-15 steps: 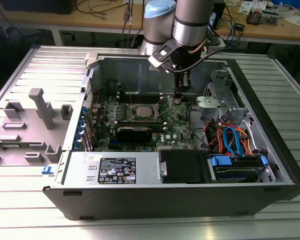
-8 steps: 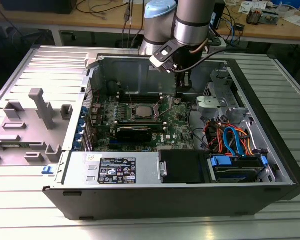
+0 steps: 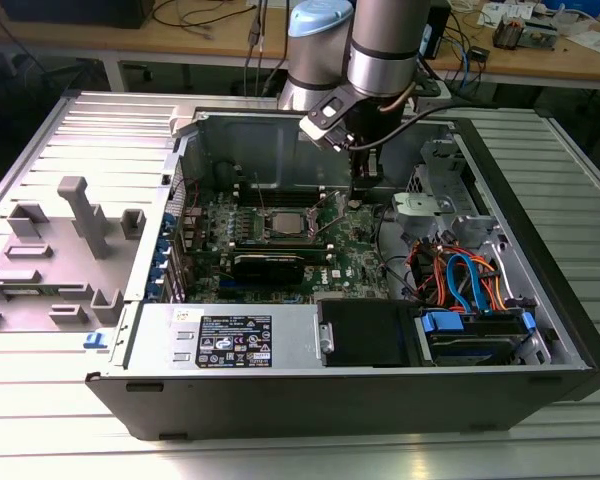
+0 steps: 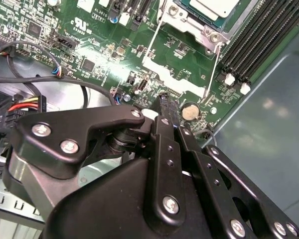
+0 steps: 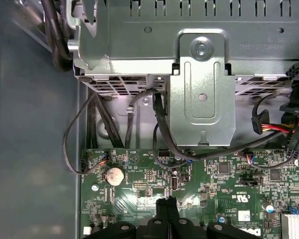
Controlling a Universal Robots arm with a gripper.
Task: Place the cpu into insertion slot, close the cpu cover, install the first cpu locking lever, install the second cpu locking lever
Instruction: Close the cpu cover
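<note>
Hand (image 5: pixel 167 203), fingers together, near insertion slot (image 3: pixel 283 222) rim.

Silver cpu (image 4: pixel 217 6) inside insertion slot (image 4: pixel 209 35)

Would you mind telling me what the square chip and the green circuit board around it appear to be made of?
The chip seems topped with dull silver-grey metal, matte with a soft sheen. The circuit board looks like green lacquered laminate, probably fibreglass: it glares glossy under the light and carries soldered parts.
</note>
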